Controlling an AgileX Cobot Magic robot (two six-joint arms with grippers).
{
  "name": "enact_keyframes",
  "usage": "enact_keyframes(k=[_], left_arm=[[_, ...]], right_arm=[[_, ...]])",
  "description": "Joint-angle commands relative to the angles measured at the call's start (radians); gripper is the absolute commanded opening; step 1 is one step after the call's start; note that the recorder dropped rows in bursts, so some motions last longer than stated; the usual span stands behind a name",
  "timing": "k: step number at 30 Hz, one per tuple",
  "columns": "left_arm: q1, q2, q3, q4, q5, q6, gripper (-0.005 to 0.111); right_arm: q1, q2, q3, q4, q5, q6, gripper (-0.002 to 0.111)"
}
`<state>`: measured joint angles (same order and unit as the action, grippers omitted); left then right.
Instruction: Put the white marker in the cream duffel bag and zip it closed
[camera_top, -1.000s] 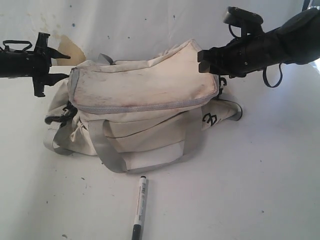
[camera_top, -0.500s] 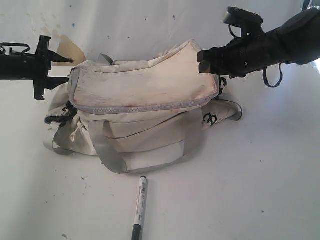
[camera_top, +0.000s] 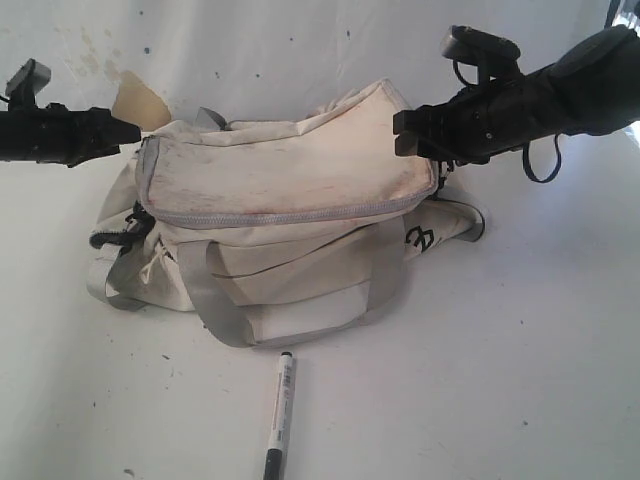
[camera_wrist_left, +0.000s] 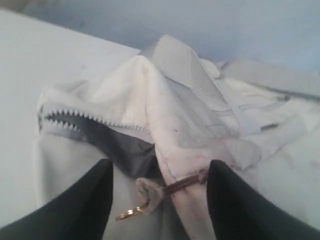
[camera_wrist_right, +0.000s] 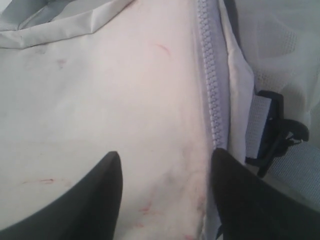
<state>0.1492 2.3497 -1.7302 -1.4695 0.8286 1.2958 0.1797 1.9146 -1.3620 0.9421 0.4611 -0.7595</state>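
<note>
The cream duffel bag (camera_top: 285, 215) lies in the middle of the table, its top flap facing the camera. Flat on the table in front of it lies the white marker (camera_top: 280, 412), untouched. My left gripper (camera_top: 128, 130) hovers at the bag's left end, open. In the left wrist view, the left gripper (camera_wrist_left: 160, 164) straddles the zipper pull tab (camera_wrist_left: 150, 194), and the zipper (camera_wrist_left: 82, 120) gapes there over dark lining (camera_wrist_left: 125, 150). My right gripper (camera_top: 405, 132) is open above the flap's right corner. In the right wrist view, the right gripper (camera_wrist_right: 166, 154) has the grey zipper (camera_wrist_right: 212, 100) beside one finger.
A tan scrap (camera_top: 135, 100) sits behind the bag's left end. Grey handles (camera_top: 215, 300) droop over the bag's front. A black buckle (camera_wrist_right: 275, 130) and strap hang at the bag's right end. A white wall stands close behind.
The left gripper has rolled about its wrist, so its fingers now show edge-on by the bag's left end. The right gripper dipped slightly. Bag and marker have not moved.
</note>
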Motion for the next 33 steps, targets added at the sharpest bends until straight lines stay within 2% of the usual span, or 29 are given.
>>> enact_keyframes(k=[1,9,14,18,23,33], left_arm=[[0.004,-0.005,-0.004,0.046,0.013,0.384,0.059],[-0.002,-0.004,-0.004,0.098,0.084,0.521,0.059],[-0.004,0.001,-0.004,0.091,-0.017,0.521,0.059],[-0.02,0.024,-0.004,0.063,-0.019,0.526,0.059],[-0.056,0.049,-0.004,-0.068,-0.018,0.609,0.059],[-0.093,0.054,-0.004,-0.024,-0.191,0.744,0.059]], right_arm=[[-0.011,-0.001,-0.001,0.001,-0.003,0.0,0.051],[-0.011,-0.001,-0.001,0.001,-0.028,0.0,0.051],[-0.011,-0.001,-0.001,0.001,-0.03,0.0,0.051],[-0.011,-0.001,-0.001,0.001,-0.037,0.0,0.051],[-0.011,-0.001,-0.001,0.001,-0.039,0.0,0.051],[-0.011,-0.001,-0.001,0.001,-0.045,0.0,0.051]])
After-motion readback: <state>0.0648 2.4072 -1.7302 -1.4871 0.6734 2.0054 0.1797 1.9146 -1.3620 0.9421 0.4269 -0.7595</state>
